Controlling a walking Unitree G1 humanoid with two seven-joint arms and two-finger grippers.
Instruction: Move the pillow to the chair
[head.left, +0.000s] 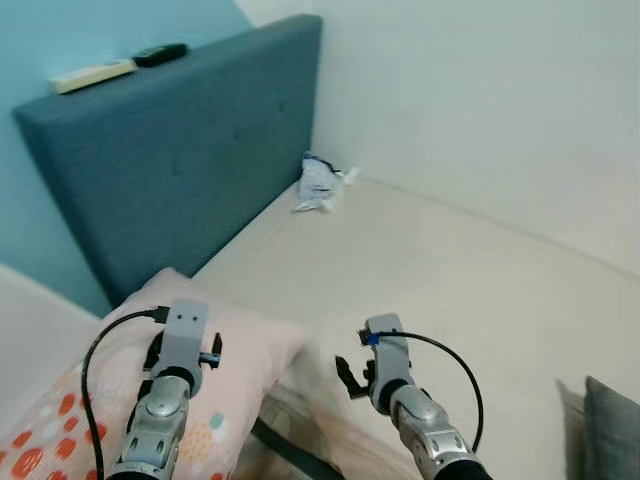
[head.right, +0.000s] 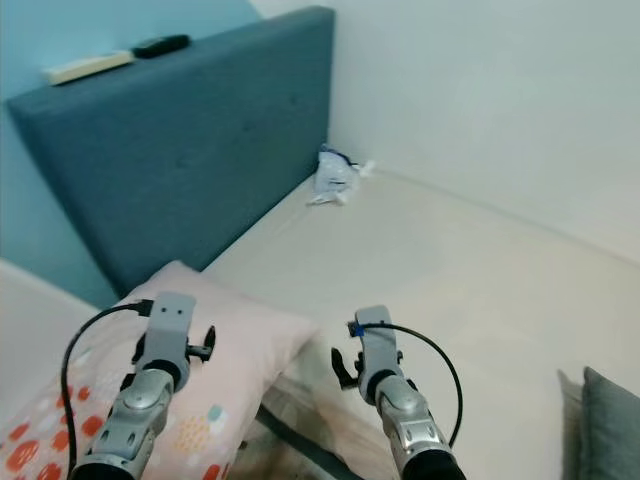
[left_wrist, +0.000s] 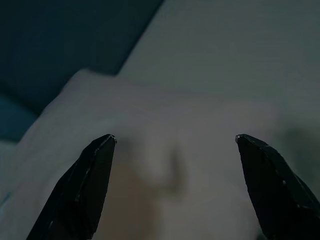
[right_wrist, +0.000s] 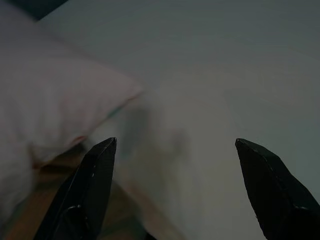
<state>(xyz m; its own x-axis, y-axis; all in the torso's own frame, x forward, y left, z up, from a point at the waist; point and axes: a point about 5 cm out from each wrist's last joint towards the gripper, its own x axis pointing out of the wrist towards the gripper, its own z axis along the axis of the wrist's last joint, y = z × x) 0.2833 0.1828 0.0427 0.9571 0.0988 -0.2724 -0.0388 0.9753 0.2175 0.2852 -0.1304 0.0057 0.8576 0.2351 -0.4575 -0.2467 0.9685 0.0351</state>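
A pale pink pillow (head.left: 245, 345) with orange and blue dots lies on the bed at the lower left, near the blue headboard (head.left: 180, 150). My left gripper (left_wrist: 175, 145) hovers over the pillow, open, with nothing between its fingers. My right gripper (right_wrist: 175, 145) is open too, held just right of the pillow's corner (right_wrist: 120, 95) above the bed sheet. Both arms (head.left: 165, 400) rise from the bottom edge of the head views.
A crumpled white plastic bag (head.left: 320, 185) lies in the corner where headboard and wall meet. A remote and a pale flat object (head.left: 95, 75) rest on top of the headboard. A grey cushion edge (head.left: 610, 430) shows at the lower right. The beige mattress (head.left: 450, 270) stretches ahead.
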